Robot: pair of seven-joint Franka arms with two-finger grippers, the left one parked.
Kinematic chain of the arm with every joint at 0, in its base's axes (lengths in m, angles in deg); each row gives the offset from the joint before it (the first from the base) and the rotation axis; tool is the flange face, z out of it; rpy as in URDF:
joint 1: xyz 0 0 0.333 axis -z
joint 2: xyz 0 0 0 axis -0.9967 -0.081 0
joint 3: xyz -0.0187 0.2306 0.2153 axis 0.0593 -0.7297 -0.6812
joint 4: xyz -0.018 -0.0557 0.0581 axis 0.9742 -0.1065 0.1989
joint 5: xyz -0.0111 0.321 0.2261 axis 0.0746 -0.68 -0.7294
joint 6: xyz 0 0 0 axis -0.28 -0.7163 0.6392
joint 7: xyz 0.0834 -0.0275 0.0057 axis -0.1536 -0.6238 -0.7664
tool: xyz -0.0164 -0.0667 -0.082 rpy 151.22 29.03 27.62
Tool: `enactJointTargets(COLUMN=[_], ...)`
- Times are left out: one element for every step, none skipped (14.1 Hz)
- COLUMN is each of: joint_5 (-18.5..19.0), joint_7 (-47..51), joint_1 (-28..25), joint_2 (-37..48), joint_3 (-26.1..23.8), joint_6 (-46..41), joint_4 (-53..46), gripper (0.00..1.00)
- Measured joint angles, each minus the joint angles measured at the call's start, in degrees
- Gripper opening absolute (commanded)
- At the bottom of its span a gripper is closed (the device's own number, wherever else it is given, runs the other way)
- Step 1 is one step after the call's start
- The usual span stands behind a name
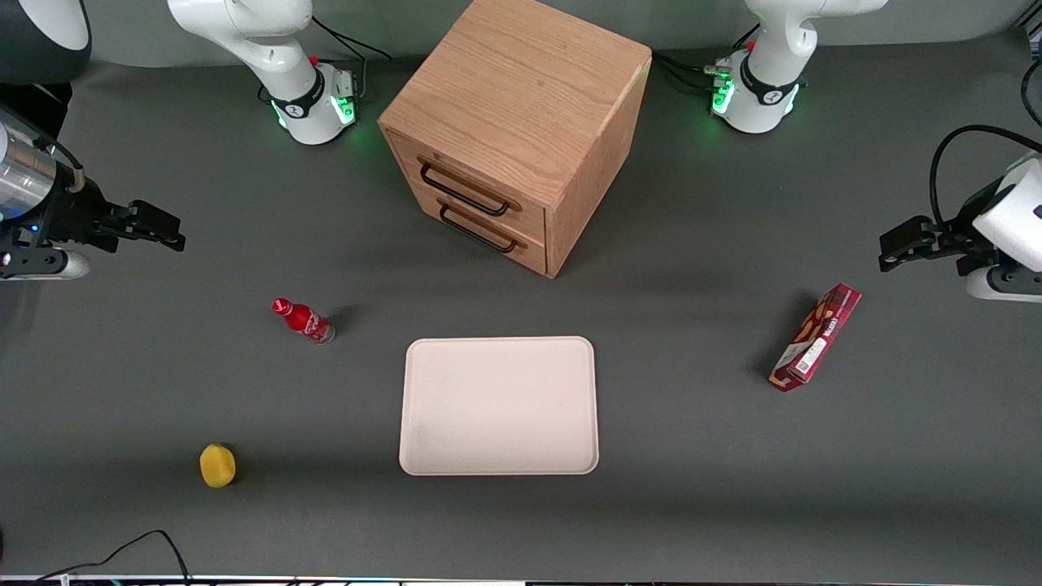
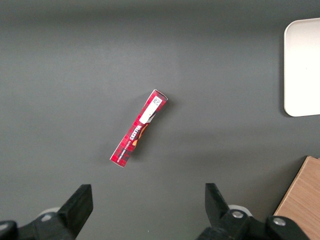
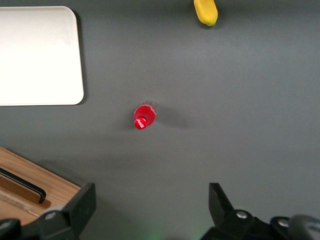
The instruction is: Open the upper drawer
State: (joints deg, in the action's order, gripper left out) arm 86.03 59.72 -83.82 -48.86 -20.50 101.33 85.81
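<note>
On the grey table, toward the end farthest from the front camera, stands the oak cabinet, turned at an angle so its drawer face looks toward the working arm's end. The upper drawer sits fully closed, its front flush with the cabinet face and its black wire handle running across it. Directly under the upper drawer lies the lower drawer, also closed, with a matching handle. Neither drawer's inside can be seen.

The gripper hovers above the table at the working arm's end, well apart from the cabinet and touching nothing. Its fingers are spread wide with only bare table between them; in the right wrist view their bases are cut off by the frame edge. That same view catches just one corner of the cabinet with a short piece of black handle; which drawer it belongs to cannot be told there.

Nearer the front camera than the cabinet lies a pale tray. A small red bottle stands between the gripper and the tray. A yellow lemon lies nearer the camera than the bottle. A red snack box lies toward the parked arm's end; its print is too small to read.
</note>
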Motion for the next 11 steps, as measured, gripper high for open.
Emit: enactJointTargets(joint_5=[0.0, 0.0, 0.0, 0.0, 0.0, 0.0, 0.0, 0.0, 0.0, -0.1, -0.5], joint_7=[0.0, 0.0, 0.0, 0.0, 0.0, 0.0, 0.0, 0.0, 0.0, 0.0, -0.1], joint_1=[0.0, 0.0, 0.0, 0.0, 0.0, 0.0, 0.0, 0.0, -0.1, -0.2, -0.3], joint_2=[0.0, 0.0, 0.0, 0.0, 0.0, 0.0, 0.0, 0.0, 0.0, 0.1, 0.2], joint_3=[0.0, 0.0, 0.0, 0.0, 0.0, 0.0, 0.0, 0.0, -0.2, -0.6, -1.9], joint_6=[0.0, 0.0, 0.0, 0.0, 0.0, 0.0, 0.0, 0.0, 0.0, -0.2, -0.9], joint_4=[0.0, 0.0, 0.0, -0.1, -0.1, -0.1, -0.1, -0.2, -0.3, -0.7, -1.0], gripper=[1.0, 1.0, 1.0, 1.0, 1.0, 1.0, 1.0, 1.0, 1.0, 1.0, 1.0])
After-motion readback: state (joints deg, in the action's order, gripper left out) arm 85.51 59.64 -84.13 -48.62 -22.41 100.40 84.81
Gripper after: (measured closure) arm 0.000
